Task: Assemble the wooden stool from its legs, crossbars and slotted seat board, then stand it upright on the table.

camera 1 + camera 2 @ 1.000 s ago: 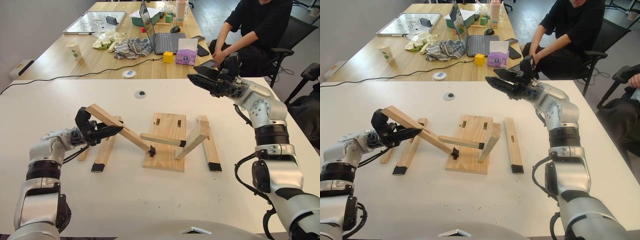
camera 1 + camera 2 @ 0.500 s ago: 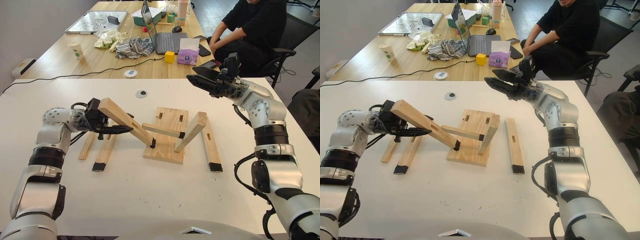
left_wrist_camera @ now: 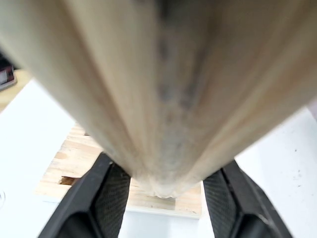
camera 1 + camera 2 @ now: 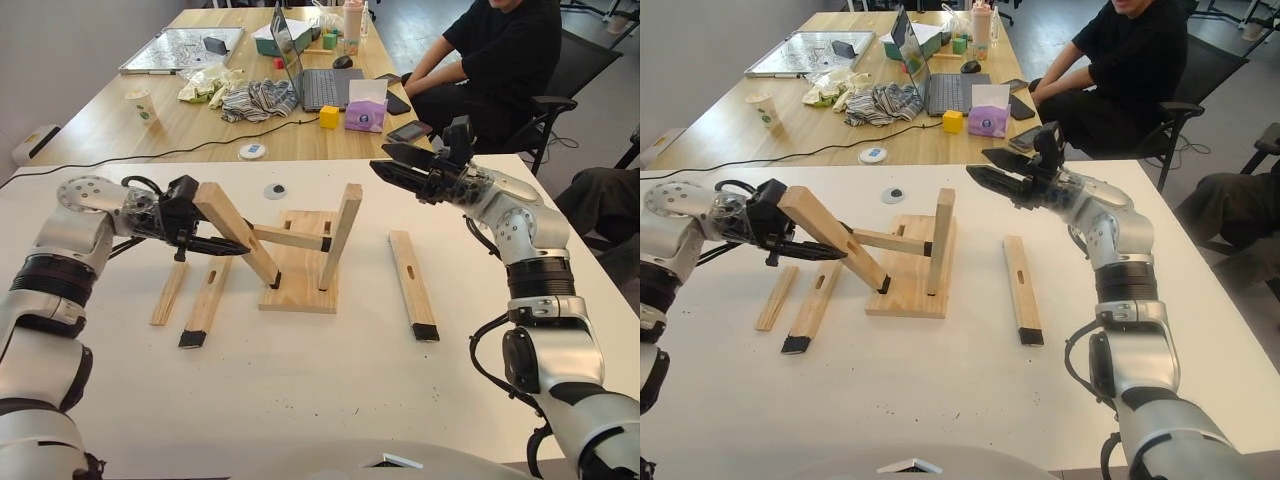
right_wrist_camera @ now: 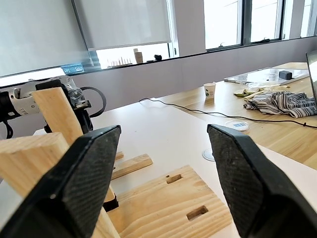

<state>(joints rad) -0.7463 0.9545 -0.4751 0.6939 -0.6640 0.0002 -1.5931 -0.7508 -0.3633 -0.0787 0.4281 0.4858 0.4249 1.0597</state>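
My left gripper (image 4: 230, 247) is shut on a wooden leg (image 4: 236, 233) that slants down to the slotted seat board (image 4: 297, 296). A crossbar (image 4: 290, 238) still free of this leg is fixed to a second leg (image 4: 340, 235), which stands nearly upright on the board. In the left wrist view the held leg (image 3: 163, 89) lies between the black fingers (image 3: 101, 198). My right gripper (image 4: 398, 172) hangs open in the air to the right of the upright leg, apart from it. The right wrist view has that leg's top (image 5: 29, 158) near its open fingers (image 5: 247, 178).
A loose slotted leg (image 4: 412, 283) lies on the white table to the right of the board. Another leg (image 4: 205, 305) and a short bar (image 4: 170, 292) lie to the left. A small round disc (image 4: 274, 190) sits behind. The wooden desk beyond holds a laptop and clutter.
My left arm has lifted and swung the legs to the left, so the second leg rose from leaning to nearly upright on the board. The right gripper has barely moved.
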